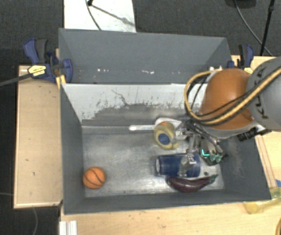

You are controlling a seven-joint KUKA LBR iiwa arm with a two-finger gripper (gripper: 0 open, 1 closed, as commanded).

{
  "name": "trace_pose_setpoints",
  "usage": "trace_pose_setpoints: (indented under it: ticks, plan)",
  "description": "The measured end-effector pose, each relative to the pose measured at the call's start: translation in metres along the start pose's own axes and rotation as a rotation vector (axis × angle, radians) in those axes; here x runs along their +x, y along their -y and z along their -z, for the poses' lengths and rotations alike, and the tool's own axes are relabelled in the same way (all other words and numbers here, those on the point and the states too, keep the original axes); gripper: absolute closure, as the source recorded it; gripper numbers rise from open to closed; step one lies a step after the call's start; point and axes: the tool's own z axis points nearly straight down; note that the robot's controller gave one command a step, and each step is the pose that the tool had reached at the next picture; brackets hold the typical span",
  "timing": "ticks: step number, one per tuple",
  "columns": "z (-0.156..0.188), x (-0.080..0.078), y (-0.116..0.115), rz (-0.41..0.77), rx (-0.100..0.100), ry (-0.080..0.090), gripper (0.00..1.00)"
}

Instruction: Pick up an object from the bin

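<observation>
Camera view, looking down into the grey bin (116, 155): the arm reaches in from the right under its orange cover (226, 99), and the claw (192, 159) hangs low over the near-right part of the floor. Directly under it lies a dark blue can (170, 165), tipped on its side with its long axis running left to right. The claw sits over the can's right end, so most of the can's body stretches away to the left of it.

Just nearer than the can, and close enough that they may be touching, lies a dark purple eggplant (192, 183). It is also laid left to right, with its thin stem end pointing right. Just beyond the claw on the far-left side stands a beige roll with a blue middle (164, 134), and a white spoon-like handle (140, 128) reaches left from it. A small orange ball (94, 177) rests well apart in the near-left corner.

Whether the claw is spread or pressed together I cannot tell, because its tip blends into the can's right end and the robot's own hardware. Nor is it clear that anything is pinched in it. My judgement is that the can is the likely target, and a grip across its short width would suit better than one along its length.
</observation>
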Motion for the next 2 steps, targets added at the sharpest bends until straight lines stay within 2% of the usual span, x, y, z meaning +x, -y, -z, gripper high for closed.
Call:
trace_pose_setpoints:
  ticks: [1, 2]
  plan:
    - [0.004, -0.002, 0.0, 0.0, 0.0, 0.008, 0.0]
    - [-0.054, -0.004, 0.006, 0.006, -0.005, 0.0, 1.0]
